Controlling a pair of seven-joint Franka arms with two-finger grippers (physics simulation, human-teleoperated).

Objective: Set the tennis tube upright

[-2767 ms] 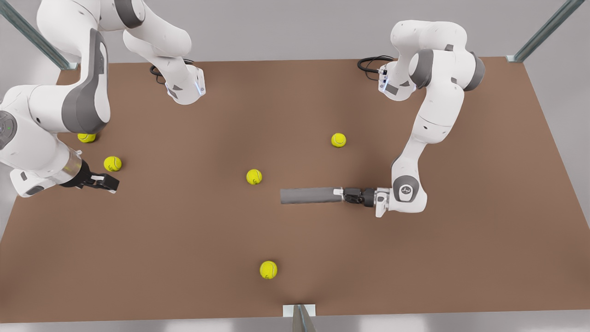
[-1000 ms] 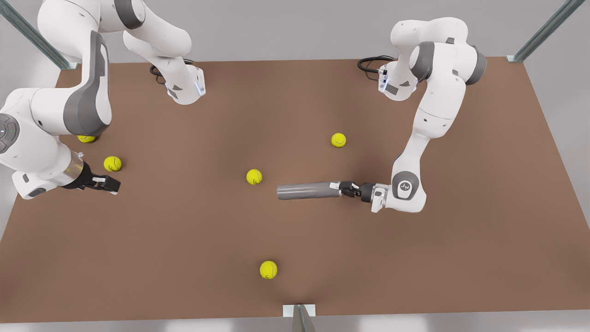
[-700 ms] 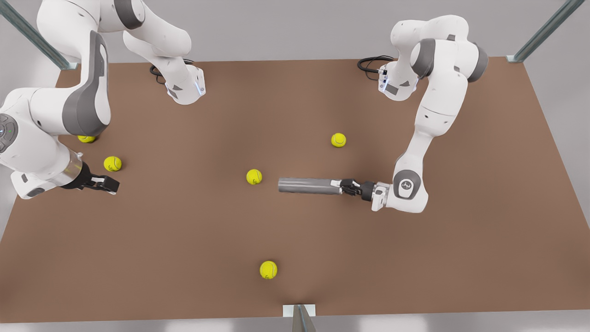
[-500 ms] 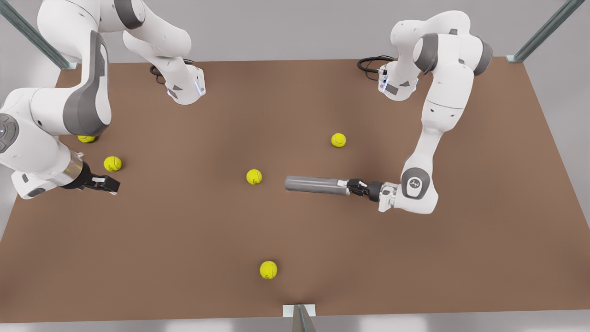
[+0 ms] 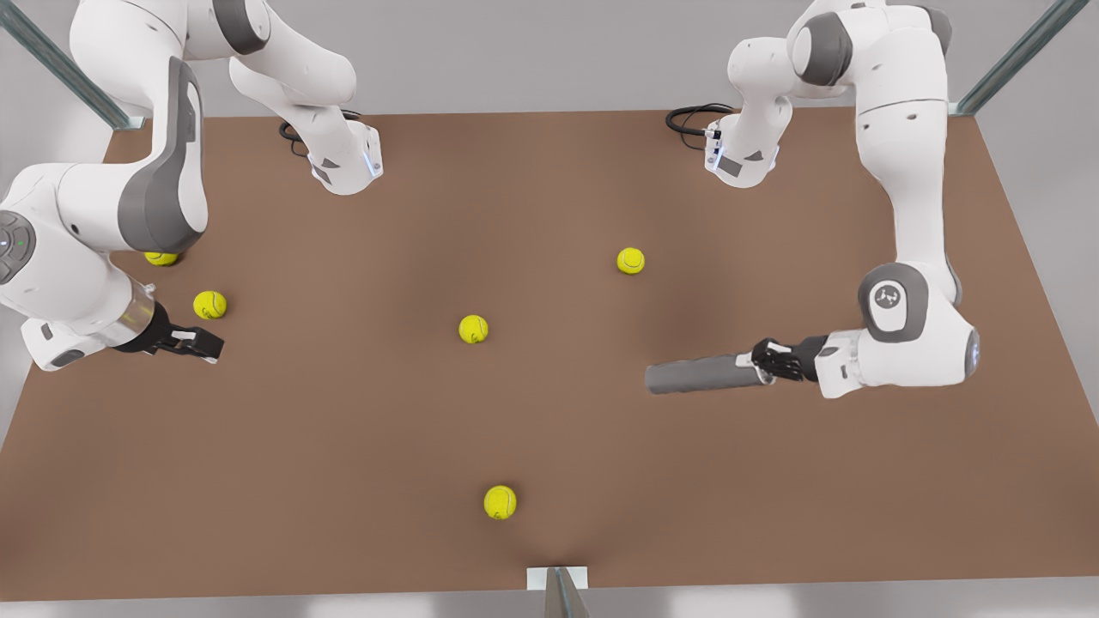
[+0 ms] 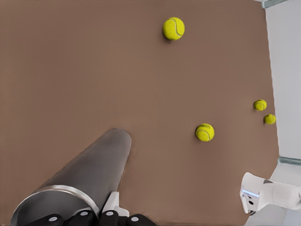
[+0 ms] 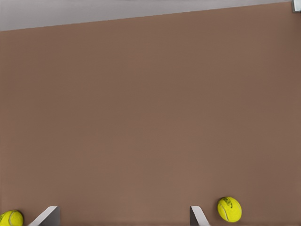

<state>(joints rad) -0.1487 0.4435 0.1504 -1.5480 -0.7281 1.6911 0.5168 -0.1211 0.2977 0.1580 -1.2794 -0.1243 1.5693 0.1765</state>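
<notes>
Tennis tube [image 5: 697, 376] lies on its side at the front view's right part of the brown desk [image 5: 343, 446], long axis running left-right, slightly tilted, not upright. Left end effector [image 5: 761, 367] pinches the tube's right end at the rim — fingers pressed on the wall there. In the left wrist view the tube [image 6: 82, 179] stretches away from the camera, silvery rim nearest, and the left end effector [image 6: 94, 219] sits at that rim. Whether the tube touches the desk or hangs just above it, cannot tell.

Right end effector [image 5: 196, 343] is at the front view's left edge of the desk, low over the surface, waiting. Right wrist view shows its two fingertips [image 7: 46, 215] set well apart with bare desk between them — spread, holding nothing.

Five tennis balls on the desk, all apart from the tube:
- centre ball [image 5: 473, 329], well left of the tube
- far ball [image 5: 630, 260], beyond the tube
- near ball [image 5: 500, 502], by the desk's near edge
- left ball [image 5: 209, 304], just beyond the right end effector
- half-hidden ball [image 5: 160, 257] under the arm at the left

Both arm bases stand at the far edge of the desk.
</notes>
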